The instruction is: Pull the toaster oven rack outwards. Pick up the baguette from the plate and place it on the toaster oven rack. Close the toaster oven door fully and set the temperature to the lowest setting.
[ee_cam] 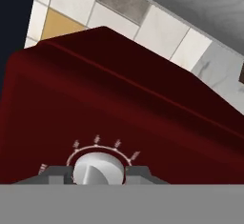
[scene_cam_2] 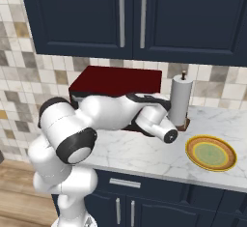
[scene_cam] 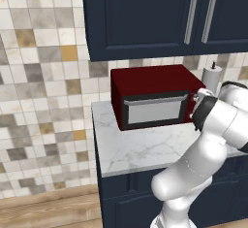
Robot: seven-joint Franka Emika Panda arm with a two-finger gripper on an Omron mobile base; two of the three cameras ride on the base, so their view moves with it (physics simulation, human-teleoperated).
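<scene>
We have our gripper (ee_cam: 97, 174) right at the white knob (ee_cam: 96, 170) on the toaster oven (scene_cam: 155, 84), one finger each side, maybe gripping

**Camera placement around the toaster oven**

The left base view faces the toaster oven (scene_cam: 154, 101) from its front-left, at middle distance. The right base view looks from its right, sharing oven and desk (scene_cam_2: 144, 156). The hand view sits close against its red panel.

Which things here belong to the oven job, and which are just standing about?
Job: toaster oven; toaster oven door, closed; white knob flanked by the tool; plate, no baguette on it.
Standing about: paper towel roll; upper cabinets.
</scene>
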